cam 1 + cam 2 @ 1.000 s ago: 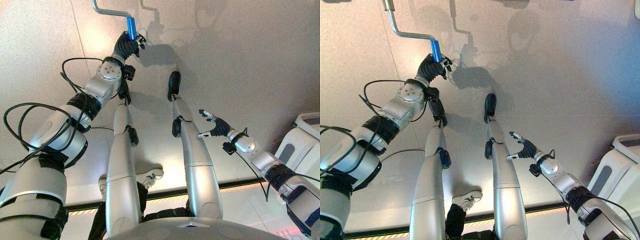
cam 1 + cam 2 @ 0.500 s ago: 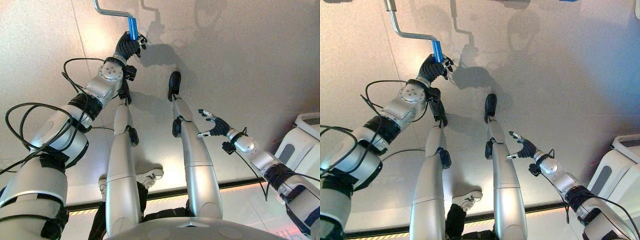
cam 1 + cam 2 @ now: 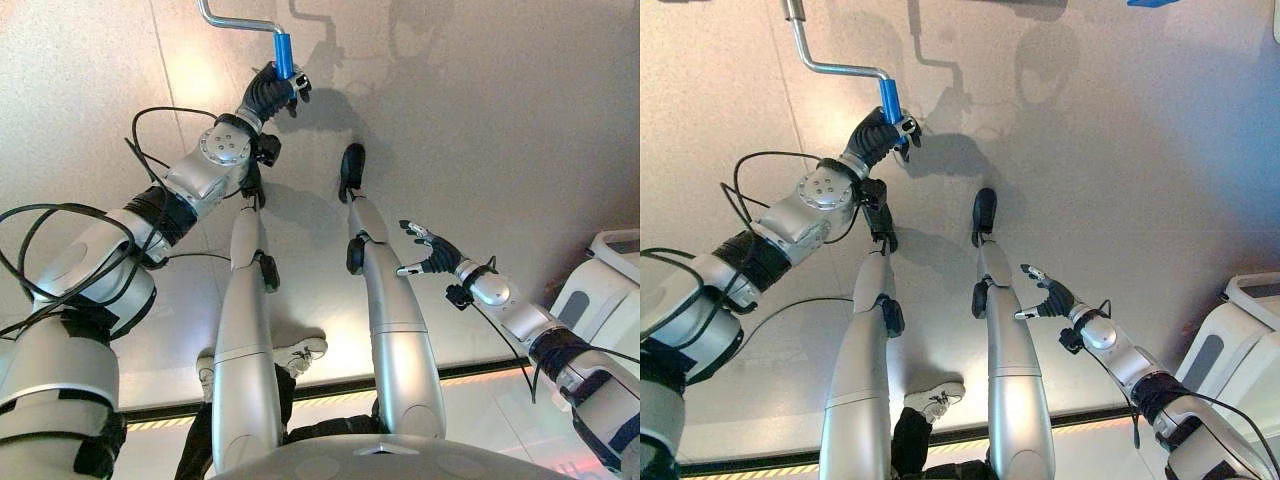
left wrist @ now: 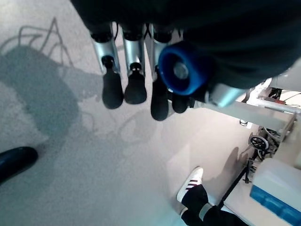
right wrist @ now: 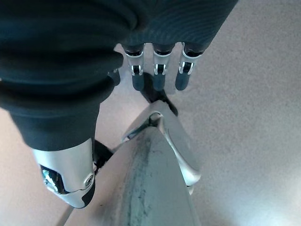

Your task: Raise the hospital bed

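Swinging rightward since a second ago, the blue crank handle is turning in the left robot hand, fingers curled round it; cranking seemingly needs continuing, while the right robot hand is hanging loosely open.

Crank handle blue on a silver-grey bent rod, floor pale speckled grey, person's shoe white with dark red stripes.

Left hand curled round blue grip of silver crank handle; right hand hovers, fingers relaxed, holding nothing.
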You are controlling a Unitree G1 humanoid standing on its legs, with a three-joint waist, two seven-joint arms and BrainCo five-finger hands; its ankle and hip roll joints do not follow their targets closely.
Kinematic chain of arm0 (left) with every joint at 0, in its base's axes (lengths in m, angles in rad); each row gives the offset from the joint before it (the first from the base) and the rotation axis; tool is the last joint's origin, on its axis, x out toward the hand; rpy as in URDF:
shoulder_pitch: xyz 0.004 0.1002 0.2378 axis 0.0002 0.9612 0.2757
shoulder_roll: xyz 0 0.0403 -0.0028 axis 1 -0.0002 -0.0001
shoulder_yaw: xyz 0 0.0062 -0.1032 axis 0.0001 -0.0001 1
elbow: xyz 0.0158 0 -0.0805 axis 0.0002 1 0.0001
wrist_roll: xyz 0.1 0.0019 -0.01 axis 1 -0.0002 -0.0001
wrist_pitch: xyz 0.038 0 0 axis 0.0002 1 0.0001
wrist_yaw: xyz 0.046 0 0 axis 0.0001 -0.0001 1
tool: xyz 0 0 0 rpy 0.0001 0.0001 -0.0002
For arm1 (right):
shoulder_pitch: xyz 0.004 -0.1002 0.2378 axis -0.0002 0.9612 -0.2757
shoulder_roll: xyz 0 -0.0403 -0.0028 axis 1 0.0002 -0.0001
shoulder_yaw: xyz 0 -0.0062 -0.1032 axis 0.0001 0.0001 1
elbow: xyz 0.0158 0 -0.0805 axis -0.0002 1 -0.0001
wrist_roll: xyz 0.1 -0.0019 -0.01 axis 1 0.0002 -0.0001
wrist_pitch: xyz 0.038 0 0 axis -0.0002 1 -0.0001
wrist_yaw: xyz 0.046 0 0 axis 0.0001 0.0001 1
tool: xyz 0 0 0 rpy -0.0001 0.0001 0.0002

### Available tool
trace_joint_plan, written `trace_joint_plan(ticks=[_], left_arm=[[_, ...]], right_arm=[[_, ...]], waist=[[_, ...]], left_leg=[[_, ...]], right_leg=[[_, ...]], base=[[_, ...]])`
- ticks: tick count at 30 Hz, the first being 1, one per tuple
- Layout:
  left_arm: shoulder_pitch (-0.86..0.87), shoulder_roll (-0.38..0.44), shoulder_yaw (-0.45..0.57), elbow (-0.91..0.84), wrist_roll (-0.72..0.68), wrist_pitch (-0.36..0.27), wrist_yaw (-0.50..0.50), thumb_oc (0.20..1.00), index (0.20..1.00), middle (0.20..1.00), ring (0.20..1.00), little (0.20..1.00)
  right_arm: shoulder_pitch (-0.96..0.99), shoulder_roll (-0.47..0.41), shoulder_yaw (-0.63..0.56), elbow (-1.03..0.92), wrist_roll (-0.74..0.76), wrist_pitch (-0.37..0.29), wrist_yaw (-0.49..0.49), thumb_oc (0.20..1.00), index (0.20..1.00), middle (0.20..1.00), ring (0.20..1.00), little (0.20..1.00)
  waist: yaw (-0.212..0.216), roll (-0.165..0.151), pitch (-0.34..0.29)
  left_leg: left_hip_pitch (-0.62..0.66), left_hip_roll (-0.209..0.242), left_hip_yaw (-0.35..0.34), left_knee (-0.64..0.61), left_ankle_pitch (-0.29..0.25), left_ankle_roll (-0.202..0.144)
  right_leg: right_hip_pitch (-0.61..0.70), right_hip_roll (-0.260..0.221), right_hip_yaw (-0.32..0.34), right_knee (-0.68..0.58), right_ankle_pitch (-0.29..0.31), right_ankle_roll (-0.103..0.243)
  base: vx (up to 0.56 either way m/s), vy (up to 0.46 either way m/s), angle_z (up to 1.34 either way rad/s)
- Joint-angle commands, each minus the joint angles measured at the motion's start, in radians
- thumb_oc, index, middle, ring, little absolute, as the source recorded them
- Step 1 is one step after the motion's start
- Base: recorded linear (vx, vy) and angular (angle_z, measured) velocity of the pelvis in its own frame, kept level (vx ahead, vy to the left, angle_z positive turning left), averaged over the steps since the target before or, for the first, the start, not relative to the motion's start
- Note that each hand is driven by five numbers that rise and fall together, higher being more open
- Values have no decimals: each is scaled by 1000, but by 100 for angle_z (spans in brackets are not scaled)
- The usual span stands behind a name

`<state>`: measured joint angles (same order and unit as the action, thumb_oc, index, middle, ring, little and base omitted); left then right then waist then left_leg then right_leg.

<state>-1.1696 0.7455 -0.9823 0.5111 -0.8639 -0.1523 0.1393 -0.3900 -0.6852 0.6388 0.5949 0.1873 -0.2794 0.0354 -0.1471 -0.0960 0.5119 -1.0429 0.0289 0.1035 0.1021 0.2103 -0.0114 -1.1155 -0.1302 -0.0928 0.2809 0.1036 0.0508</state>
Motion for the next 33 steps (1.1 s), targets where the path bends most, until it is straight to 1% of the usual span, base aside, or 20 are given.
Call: trace_joint_plan(ticks=[1, 9, 10, 11, 17, 18, 19, 20, 21, 25, 28, 31, 33], left_arm=[[-187, -141, -8, -222, 50, -161, -94, 200, 200, 200, 200, 200], [-160, -9, -35, -375, -1, -168, -123, 200, 200, 200, 200, 200], [-146, 27, -33, -415, -13, -171, -129, 200, 200, 200, 200, 200], [-145, 28, -32, -416, -13, -170, -129, 200, 200, 200, 200, 200], [-99, 153, -20, -539, -52, -184, -151, 200, 200, 200, 200, 200], [-79, 174, -9, -559, -60, -186, -152, 200, 200, 200, 200, 200], [-78, 174, -9, -559, -60, -186, -152, 200, 200, 200, 200, 200], [-71, 197, -9, -579, -60, -184, -156, 200, 200, 200, 200, 200], [-46, 246, 0, -623, -72, -189, -165, 200, 200, 200, 200, 200], [-5, 320, 21, -688, -95, -196, -175, 200, 200, 200, 200, 200], [43, 370, 46, -728, -107, -198, -181, 200, 200, 200, 200, 200], [66, 398, 62, -742, -105, -197, -183, 200, 200, 200, 200, 200], [105, 419, 96, -750, -108, -202, -180, 200, 200, 200, 200, 200]], right_arm=[[69, -52, 3, -11, -20, 3, 3, 1000, 1000, 1000, 1000, 1000], [92, -55, -13, -11, -27, 6, 8, 1000, 1000, 1000, 1000, 1000], [99, -56, -16, -13, -29, 7, 9, 1000, 1000, 1000, 1000, 1000], [98, -56, -16, -13, -29, 7, 9, 1000, 1000, 1000, 1000, 1000], [118, -55, -31, -18, -32, 4, 16, 1000, 1000, 1000, 1000, 1000], [121, -51, -33, -17, -32, 3, 16, 1000, 1000, 1000, 1000, 1000], [121, -51, -33, -17, -32, 3, 16, 1000, 1000, 1000, 1000, 1000], [124, -50, -36, -16, -33, 2, 15, 1000, 1000, 1000, 1000, 1000], [134, -52, -46, -21, -36, 0, 18, 1000, 1000, 1000, 1000, 1000], [145, -52, -54, -22, -40, -3, 20, 1000, 1000, 1000, 1000, 1000], [154, -51, -59, -25, -42, -3, 24, 1000, 1000, 1000, 1000, 1000], [160, -55, -62, -32, -40, -5, 28, 1000, 1000, 1000, 1000, 1000], [161, -52, -64, -31, -41, -6, 27, 1000, 1000, 1000, 1000, 1000]], waist=[[3, 52, -20], [12, 57, -20], [15, 58, -20], [15, 57, -20], [22, 60, -19], [23, 60, -18], [22, 60, -18], [24, 61, -17], [26, 61, -16], [33, 62, -17], [38, 63, -19], [40, 63, -18], [40, 64, -18]], left_leg=[[52, 10, -17, 160, -218, -27], [57, 7, -16, 158, -217, -27], [58, 7, -17, 156, -217, -28], [58, 7, -17, 156, -217, -28], [58, 6, -16, 157, -215, -28], [57, 5, -17, 159, -215, -27], [57, 5, -17, 159, -215, -27], [57, 5, -17, 160, -215, -27], [56, 4, -18, 162, -215, -27], [53, 4, -22, 164, -216, -26], [54, 5, -21, 161, -215, -26], [54, 5, -21, 162, -215, -26], [53, 5, -22, 164, -215, -25]], right_leg=[[43, 78, 5, -37, 37, 75], [48, 75, 2, -38, 40, 76], [49, 74, 1, -38, 39, 77], [49, 74, 1, -38, 39, 77], [49, 74, 1, -39, 40, 78], [50, 73, 0, -36, 39, 78], [50, 73, 0, -36, 39, 78], [50, 72, -1, -35, 40, 77], [50, 71, -2, -36, 41, 78], [48, 71, -5, -34, 42, 78], [47, 69, -6, -33, 42, 79], [47, 69, -5, -32, 43, 79], [47, 68, -6, -33, 45, 79]], base=[[0, 0, 0], [0, 0, 0], [0, 0, 0], [0, 0, 0], [0, 0, 0], [0, 0, 0], [0, 0, 0], [0, 0, 0], [0, 0, 0], [0, 0, 0], [0, 0, 0], [0, 0, 0], [0, 0, 0]])
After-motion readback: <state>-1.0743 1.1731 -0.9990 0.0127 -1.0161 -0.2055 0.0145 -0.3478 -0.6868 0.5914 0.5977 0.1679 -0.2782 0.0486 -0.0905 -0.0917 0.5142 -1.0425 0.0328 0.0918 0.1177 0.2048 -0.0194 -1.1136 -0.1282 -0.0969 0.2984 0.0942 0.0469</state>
